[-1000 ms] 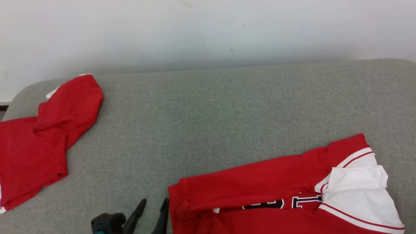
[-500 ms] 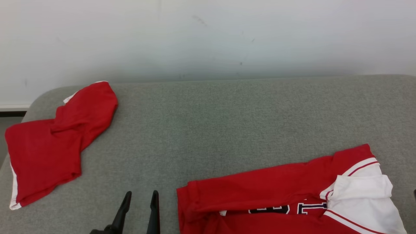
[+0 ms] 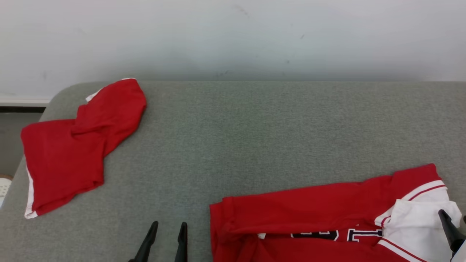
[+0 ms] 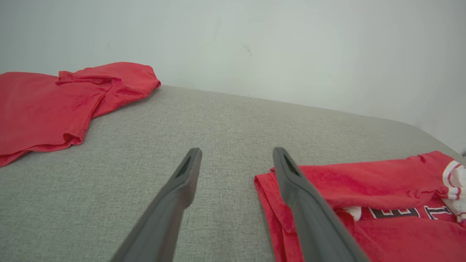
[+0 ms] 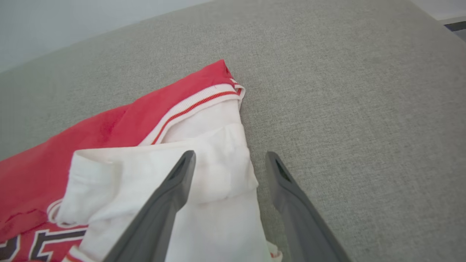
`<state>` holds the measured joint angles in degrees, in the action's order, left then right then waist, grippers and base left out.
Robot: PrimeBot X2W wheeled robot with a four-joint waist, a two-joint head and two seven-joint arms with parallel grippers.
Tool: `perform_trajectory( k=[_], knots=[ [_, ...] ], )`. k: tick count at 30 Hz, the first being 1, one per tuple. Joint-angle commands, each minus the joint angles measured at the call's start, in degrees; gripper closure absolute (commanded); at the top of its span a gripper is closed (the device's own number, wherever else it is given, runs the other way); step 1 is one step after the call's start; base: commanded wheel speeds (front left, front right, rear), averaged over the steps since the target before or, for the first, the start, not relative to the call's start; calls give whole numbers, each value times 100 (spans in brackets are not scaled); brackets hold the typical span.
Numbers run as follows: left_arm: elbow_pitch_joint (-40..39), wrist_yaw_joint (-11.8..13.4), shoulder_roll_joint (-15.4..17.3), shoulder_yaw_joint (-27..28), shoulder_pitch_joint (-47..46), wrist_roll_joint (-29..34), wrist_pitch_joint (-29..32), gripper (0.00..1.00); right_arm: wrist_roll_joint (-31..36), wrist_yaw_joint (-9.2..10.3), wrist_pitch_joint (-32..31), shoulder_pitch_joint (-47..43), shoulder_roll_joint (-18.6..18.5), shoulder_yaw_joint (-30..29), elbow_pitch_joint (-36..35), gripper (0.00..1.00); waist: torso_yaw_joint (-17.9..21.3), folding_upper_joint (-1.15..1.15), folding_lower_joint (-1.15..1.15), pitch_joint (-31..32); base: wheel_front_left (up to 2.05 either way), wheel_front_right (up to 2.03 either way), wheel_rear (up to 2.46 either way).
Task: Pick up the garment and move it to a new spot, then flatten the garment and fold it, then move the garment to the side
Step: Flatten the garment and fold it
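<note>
Garment (image 3: 309, 207): lies at the near right of the grey cushion (image 3: 255, 138), red, partly folded over itself, with a white sleeve (image 5: 214, 145) at the right end and dark letters (image 3: 327, 234) on the front. Reaches out of the head view at the near edge.

Left claw (image 3: 169, 223): stands open and holds nothing. Hangs over bare cushion just beside the left hem of the garment. In the left wrist view, crosses that hem with the right finger; cannot tell if touching.

Right claw (image 5: 230, 155): stands open too, with nothing gripped. Hangs over the right end of the garment, with the left finger above the white sleeve and the right finger above bare cushion just beside it.

Red cloth (image 3: 72, 149): lies crumpled at the far left corner of the cushion, well apart from the garment, with a white stripe along the left edge.

Wall (image 3: 233, 36): pale, runs behind the far edge of the cushion.
</note>
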<state>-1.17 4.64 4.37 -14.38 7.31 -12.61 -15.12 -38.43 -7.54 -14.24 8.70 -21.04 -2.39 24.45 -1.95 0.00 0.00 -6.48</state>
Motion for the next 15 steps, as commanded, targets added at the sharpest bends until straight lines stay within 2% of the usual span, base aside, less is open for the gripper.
perform_trajectory(
  k=[1, 8, 15],
  knots=[
    [39, -43, -15, 73, 39, 56, -1, 0, 49, 11, -47, 109, -13, -31, 138, 0, -76, 0, 0, -29, 0, 0, 0],
    [113, -206, -118, 224, 42, 174, -1, 0, -20, 11, -474, 296, 24, -105, 795, 0, -269, 0, 0, -100, 0, 0, 0],
    [134, -263, -137, 285, 41, 220, -1, 0, -399, -10, -820, 276, 176, 291, 781, 0, -363, 0, 0, -115, 0, 0, 0]
  ],
)
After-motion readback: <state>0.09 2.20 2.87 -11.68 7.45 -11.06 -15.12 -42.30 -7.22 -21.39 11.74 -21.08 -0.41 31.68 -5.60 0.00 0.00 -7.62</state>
